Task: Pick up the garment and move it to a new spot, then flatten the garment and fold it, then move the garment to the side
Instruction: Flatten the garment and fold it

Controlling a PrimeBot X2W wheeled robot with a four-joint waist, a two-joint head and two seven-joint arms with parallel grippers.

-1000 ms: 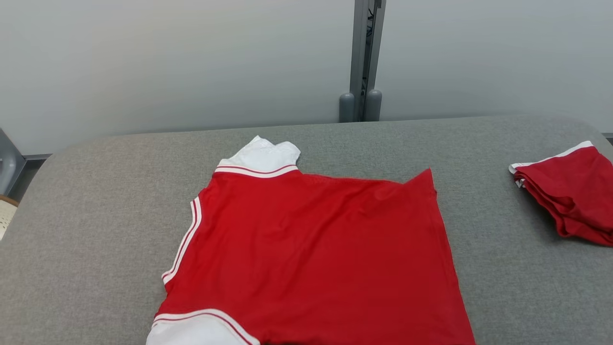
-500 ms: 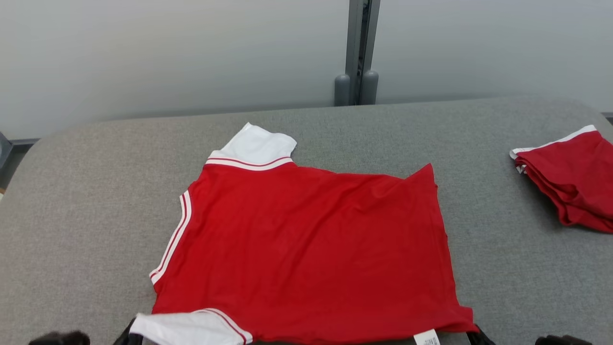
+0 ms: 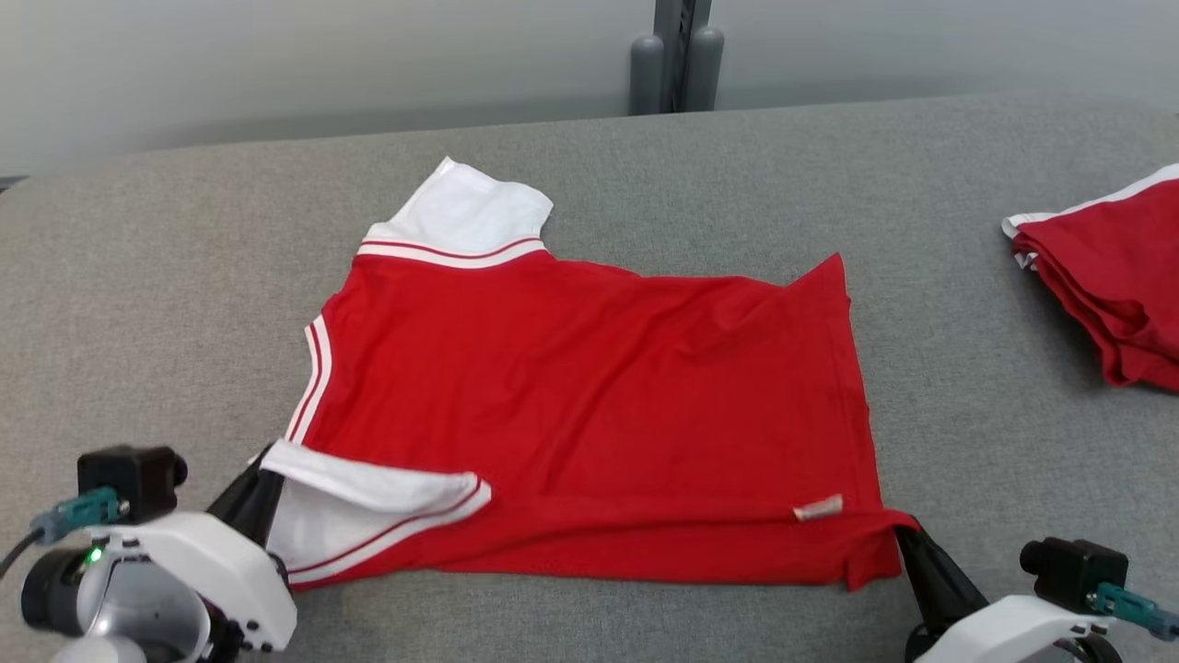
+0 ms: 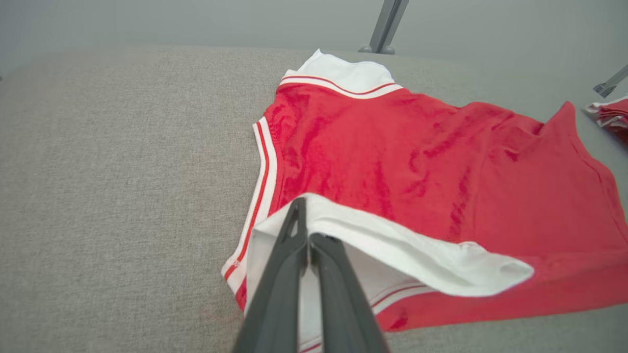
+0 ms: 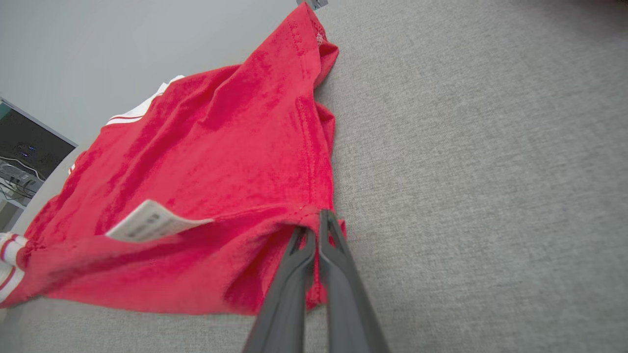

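Since the earlier frames the head camera has tipped downward, so the whole scene sits higher in that view. Both grippers have come further into sight. The near edge of the red garment (image 3: 589, 396) now rides up off the grey padded surface (image 3: 138, 276) instead of lying flat.

The left gripper (image 3: 258, 474) has its two dark fingers pressed together on the white sleeve (image 3: 368, 502), pinching the cuff edge at the fingertips. The right gripper (image 3: 907, 543) is likewise closed, nipping the red hem corner. The garment spreads away from both grippers and lies between them, its far white sleeve well beyond the left one. A second red garment (image 3: 1105, 276), folded, lies well off to the right gripper's outer side.

Likely risks: each grip appears to take only a thin bite of cloth at the very tips, so a quick pull could slip a corner free. If one gripper travels further than the other, the fold would probably land crooked. The pinched sleeve is doubled and loose, and may bunch inside the fold. Ripples remain in the cloth ahead of the right gripper and could be pressed into creases.

A small pale label (image 5: 147, 220) sticks out of the hem just to the inner side of the right gripper. Its print is too blurred to read. No brand or other writing can be seen.
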